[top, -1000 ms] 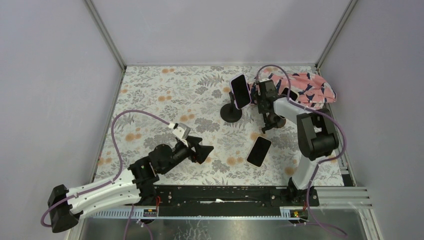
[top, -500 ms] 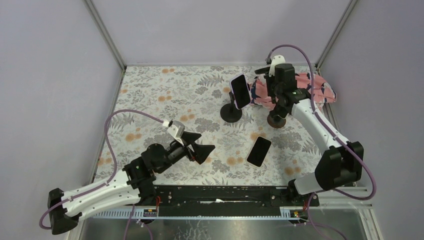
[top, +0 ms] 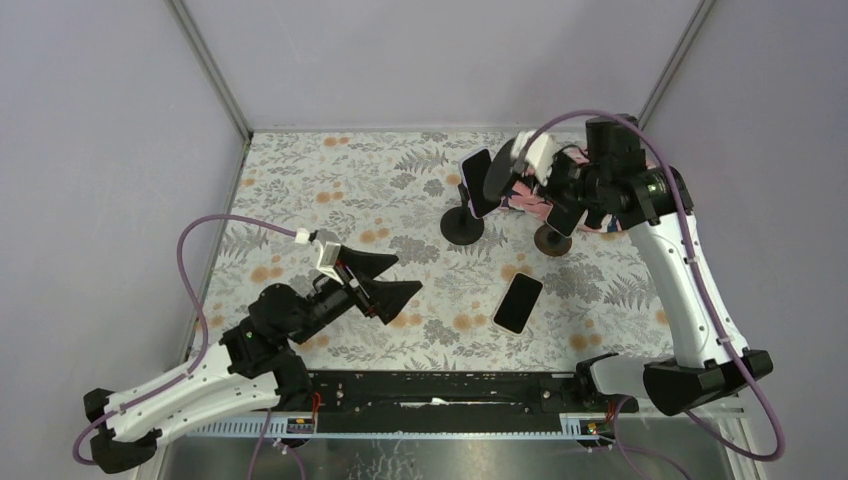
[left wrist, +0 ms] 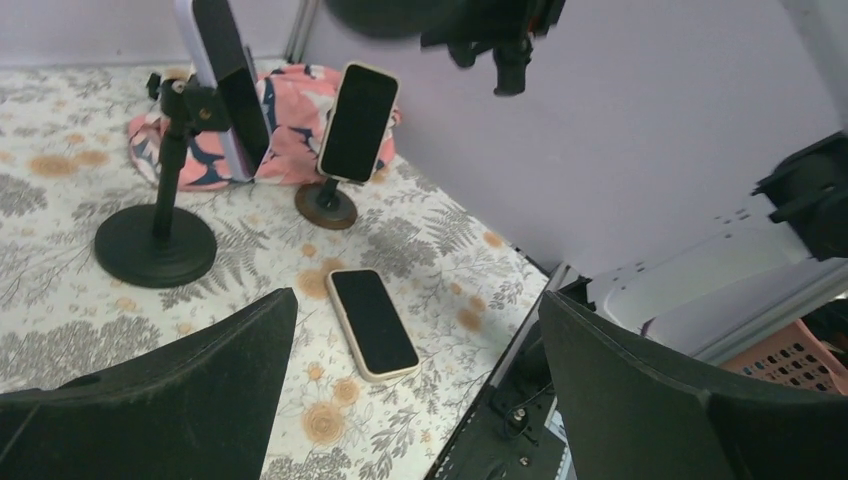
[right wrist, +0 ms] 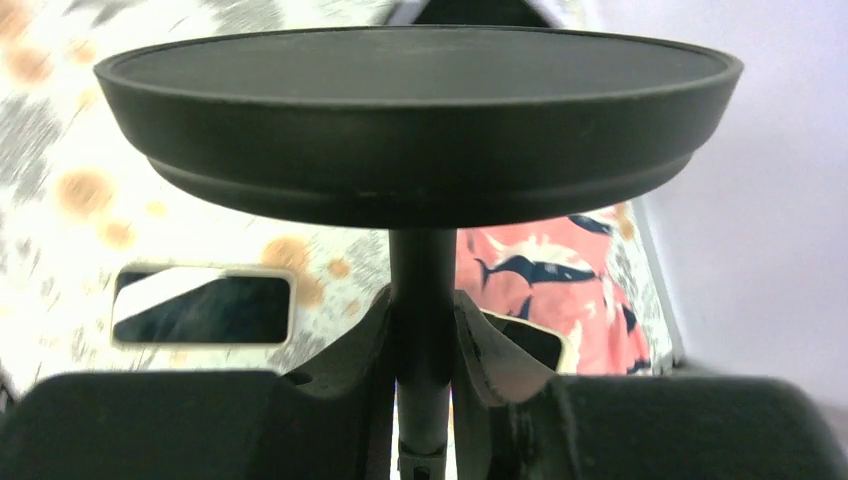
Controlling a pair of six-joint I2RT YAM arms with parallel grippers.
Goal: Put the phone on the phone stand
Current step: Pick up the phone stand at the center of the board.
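A cream-cased phone (top: 518,302) (left wrist: 372,322) lies flat, screen up, on the flowered table. My left gripper (top: 392,284) (left wrist: 417,303) hovers open a short way to its left, nothing between the fingers. My right gripper (top: 563,196) is raised over the back right and is shut on the thin pole (right wrist: 422,300) of a black phone stand, whose round base (right wrist: 420,110) fills the right wrist view. A tall black-based stand (top: 462,226) (left wrist: 155,245) holds a phone (left wrist: 225,80). A small brown-based stand (top: 552,240) (left wrist: 325,205) holds another phone (left wrist: 357,120).
A pink patterned cloth (left wrist: 290,100) (right wrist: 560,270) lies bunched at the back right behind the stands. The black rail (top: 450,385) with both arm bases runs along the near edge. Metal frame posts (top: 210,70) and pale walls close in the table.
My right arm has lifted and swung up to the right with the black stand in its grip. My left gripper has opened wide and drawn slightly left.
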